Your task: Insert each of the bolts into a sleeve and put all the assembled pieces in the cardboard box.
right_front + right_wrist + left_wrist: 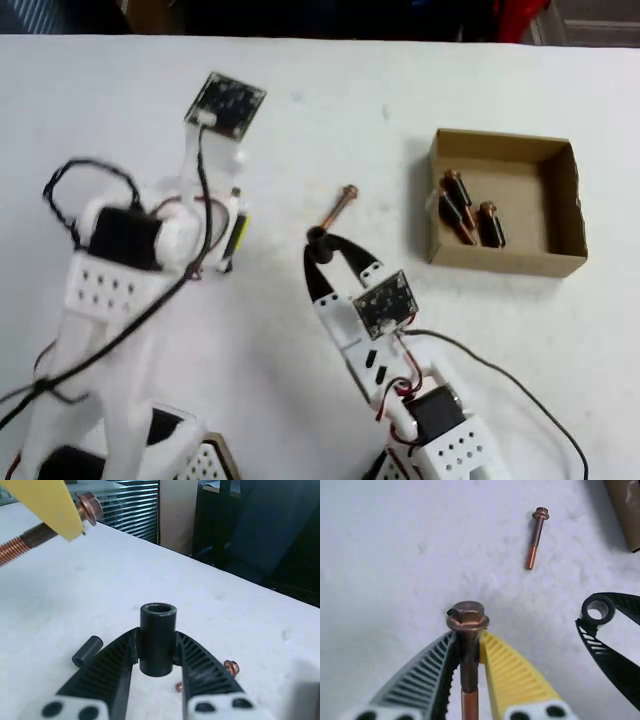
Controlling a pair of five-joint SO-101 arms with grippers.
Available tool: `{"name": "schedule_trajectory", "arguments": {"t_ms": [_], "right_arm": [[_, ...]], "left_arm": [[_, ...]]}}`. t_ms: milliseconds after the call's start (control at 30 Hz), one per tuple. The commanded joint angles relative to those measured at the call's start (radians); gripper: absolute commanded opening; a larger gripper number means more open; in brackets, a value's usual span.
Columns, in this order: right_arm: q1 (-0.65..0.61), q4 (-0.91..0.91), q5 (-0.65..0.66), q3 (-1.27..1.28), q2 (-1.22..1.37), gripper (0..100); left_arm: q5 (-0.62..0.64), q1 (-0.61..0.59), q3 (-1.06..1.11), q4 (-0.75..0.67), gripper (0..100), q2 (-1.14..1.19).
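Note:
My left gripper is shut on a copper bolt, held above the white table; in the high view this gripper is left of centre. My right gripper is shut on an upright black sleeve with its bore facing up, and it stands mid-table. A loose bolt lies just beyond it. A second black sleeve lies on its side on the table. The cardboard box at the right holds three assembled pieces.
The left arm's cables loop over the left part of the table. The right arm's black fingers stand close beside the left gripper. Bare white table stretches along the far side.

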Motion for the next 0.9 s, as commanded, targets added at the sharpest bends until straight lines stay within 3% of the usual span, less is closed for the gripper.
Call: {"name": "schedule_trajectory", "arguments": {"t_ms": [0, 567, 733, 867], "right_arm": [[-0.05, -0.036, -0.011, 0.011, -0.012, 1.9], [-0.162, -0.134, -0.011, 0.014, -0.012, 1.9], [-0.165, -0.154, -0.011, 0.014, -0.012, 1.9], [-0.162, -0.154, -0.011, 0.014, -0.012, 1.9]], "left_arm": [[-0.012, -0.01, 0.083, -0.089, 2, -0.139], [0.003, -0.01, 0.466, -0.443, 2, -0.539], [0.196, -0.01, 0.522, -0.519, 2, -0.644], [0.236, -0.001, 0.548, -0.592, 2, -0.682]]}}
